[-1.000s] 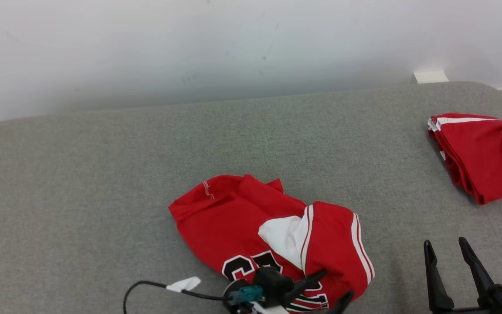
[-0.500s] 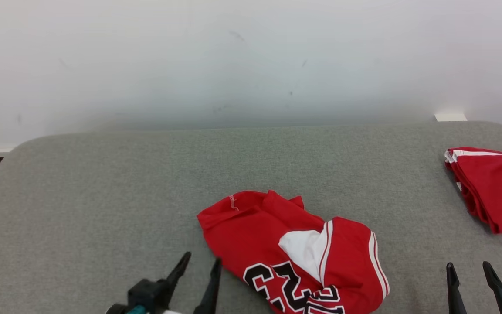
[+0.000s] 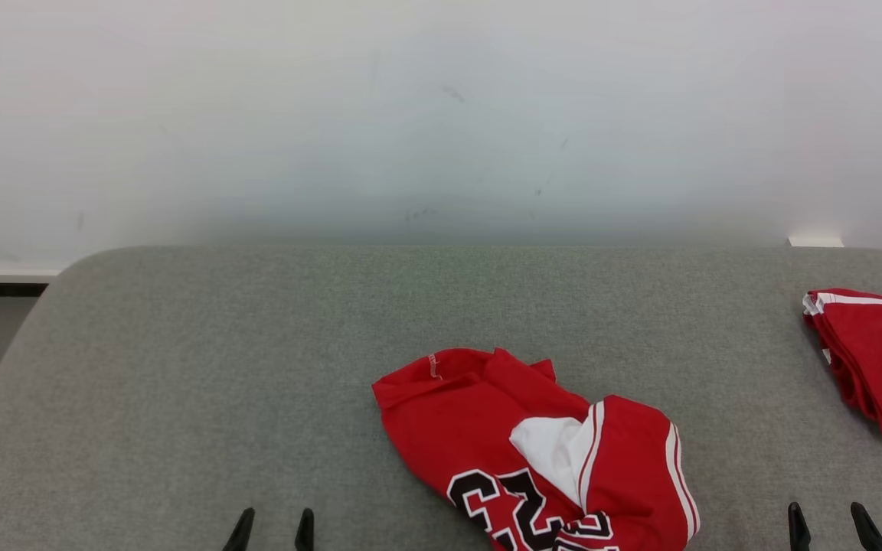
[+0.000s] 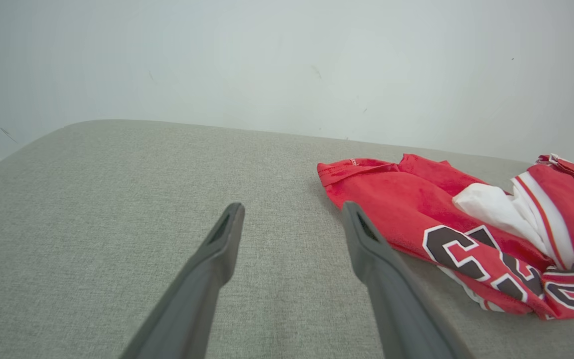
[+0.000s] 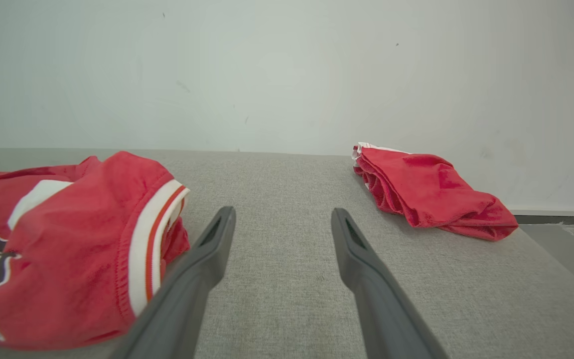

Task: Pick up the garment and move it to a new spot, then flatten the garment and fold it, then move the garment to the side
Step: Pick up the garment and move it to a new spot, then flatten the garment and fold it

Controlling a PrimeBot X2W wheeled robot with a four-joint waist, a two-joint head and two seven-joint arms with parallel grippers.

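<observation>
The long dark fingers of the left gripper are spread wide and empty, and so are the fingers of the right gripper. Nothing is grasped by either.

A second ago the left gripper was seen over the near edge of the red basketball jersey. It has since been drawn back and now sits apart from the cloth, to the jersey's left. The head camera has also been tilted upward.

The jersey is left crumpled near the front middle of the grey upholstered surface, with its white lining and black numerals exposed. It is judged to have been set down in its new spot, with flattening still to be done.

Rather than a box or basket, the grey surface itself carries the cloth: the jersey, and well apart at the right a folded red garment.
</observation>
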